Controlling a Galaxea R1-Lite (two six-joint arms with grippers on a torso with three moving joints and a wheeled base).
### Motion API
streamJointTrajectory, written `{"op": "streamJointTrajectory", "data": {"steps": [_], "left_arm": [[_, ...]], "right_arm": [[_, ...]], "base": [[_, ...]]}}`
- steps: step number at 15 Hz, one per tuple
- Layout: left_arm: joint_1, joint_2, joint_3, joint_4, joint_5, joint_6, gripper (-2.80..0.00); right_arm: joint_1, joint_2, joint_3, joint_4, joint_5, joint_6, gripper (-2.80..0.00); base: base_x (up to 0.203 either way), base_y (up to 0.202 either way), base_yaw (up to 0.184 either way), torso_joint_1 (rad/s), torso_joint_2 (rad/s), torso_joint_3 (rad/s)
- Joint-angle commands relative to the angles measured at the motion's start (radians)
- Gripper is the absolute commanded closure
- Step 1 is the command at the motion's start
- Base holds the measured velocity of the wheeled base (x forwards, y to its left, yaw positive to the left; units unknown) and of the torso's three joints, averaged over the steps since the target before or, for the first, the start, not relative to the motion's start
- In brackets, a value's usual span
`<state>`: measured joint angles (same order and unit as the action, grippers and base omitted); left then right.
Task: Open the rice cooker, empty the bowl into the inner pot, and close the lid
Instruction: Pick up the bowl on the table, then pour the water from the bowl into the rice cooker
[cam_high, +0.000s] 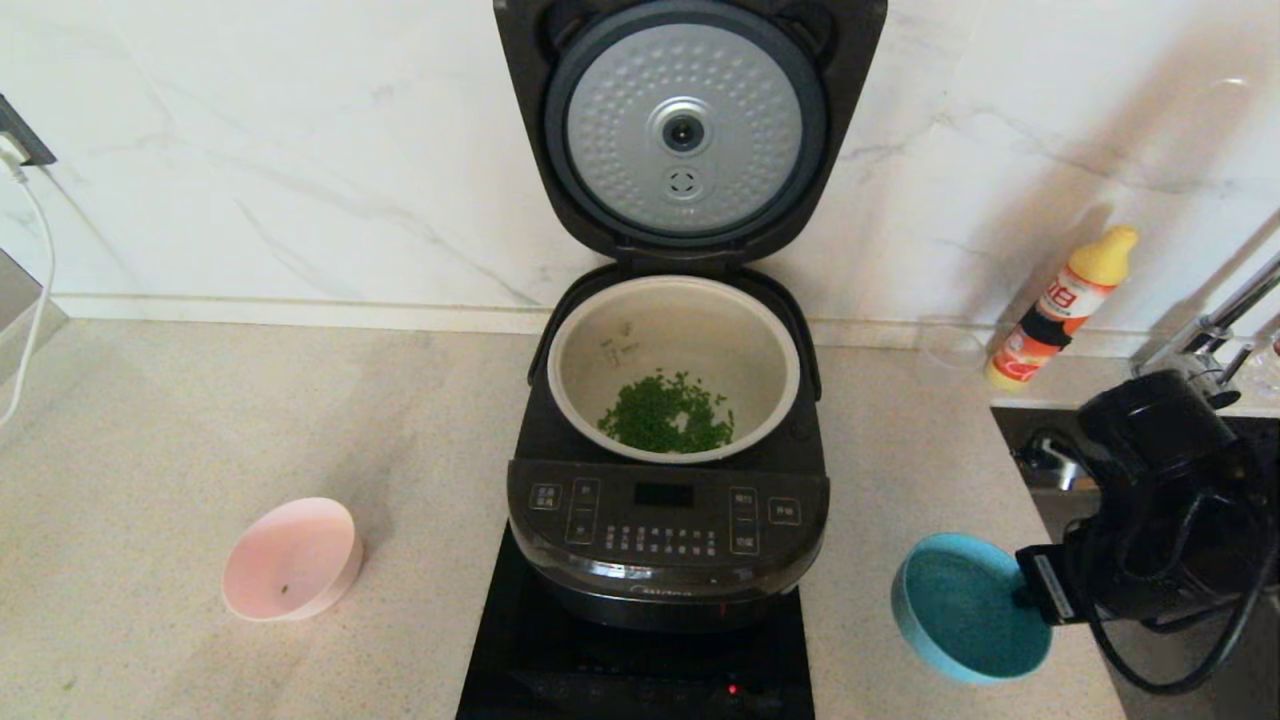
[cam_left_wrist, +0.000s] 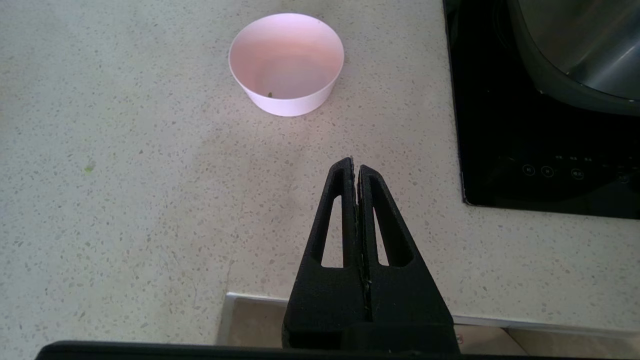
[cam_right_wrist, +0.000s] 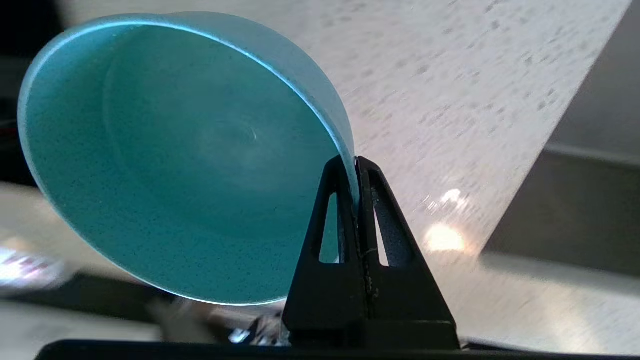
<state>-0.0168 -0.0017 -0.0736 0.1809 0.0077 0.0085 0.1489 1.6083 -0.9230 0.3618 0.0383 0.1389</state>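
The black rice cooker (cam_high: 665, 530) stands at the counter's middle with its lid (cam_high: 685, 130) swung up, the dimpled silver disc facing me. Chopped green bits (cam_high: 668, 415) lie in the cream inner pot (cam_high: 700, 340). To the cooker's left, the pale pink bowl (cam_high: 292, 560) (cam_left_wrist: 286, 62) rests on the counter, holding only a green speck. My left gripper (cam_left_wrist: 354, 167) is shut on nothing, above the counter's front edge, well short of that bowl. My right gripper (cam_high: 1020, 590) (cam_right_wrist: 356, 165) is shut on the rim of a teal-blue bowl (cam_high: 965, 610) (cam_right_wrist: 175, 160), tilted, right of the cooker.
The cooker sits on a black induction hob (cam_high: 630, 670). An orange bottle with a yellow cap (cam_high: 1060, 305) and a clear glass (cam_high: 950, 345) stand at the back right by the wall. A sink (cam_high: 1050, 460) and tap (cam_high: 1220, 320) lie at the right. A white cable (cam_high: 30, 300) hangs at the far left.
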Motion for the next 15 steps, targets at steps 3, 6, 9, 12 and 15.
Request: {"op": "streamJointTrajectory", "data": {"steps": [3,6,9,12,15], "left_arm": [[0.000,0.000,0.000,0.002,0.001,-0.001,0.00],[0.000,0.000,0.000,0.002,0.000,0.001,0.00],[0.000,0.000,0.000,0.002,0.002,-0.001,0.00],[0.000,0.000,0.000,0.001,0.000,-0.001,0.00],[0.000,0.000,0.000,0.000,0.000,0.000,0.00]], "right_arm": [[-0.002,-0.080,-0.120,0.128,0.016,0.004,0.00],[0.004,-0.097,-0.266,0.254,0.016,0.004,0.00],[0.022,-0.083,-0.439,0.400,0.010,0.004,0.00],[0.069,-0.052,-0.586,0.515,0.008,0.006,0.00],[0.132,-0.021,-0.692,0.565,0.003,0.010,0.00]], "base": [[0.000,0.000,0.000,0.000,0.00,0.000],[0.000,0.000,0.000,0.000,0.00,0.000],[0.000,0.000,0.000,0.000,0.00,0.000],[0.000,0.000,0.000,0.000,0.00,0.000],[0.000,0.000,0.000,0.000,0.00,0.000]]}}
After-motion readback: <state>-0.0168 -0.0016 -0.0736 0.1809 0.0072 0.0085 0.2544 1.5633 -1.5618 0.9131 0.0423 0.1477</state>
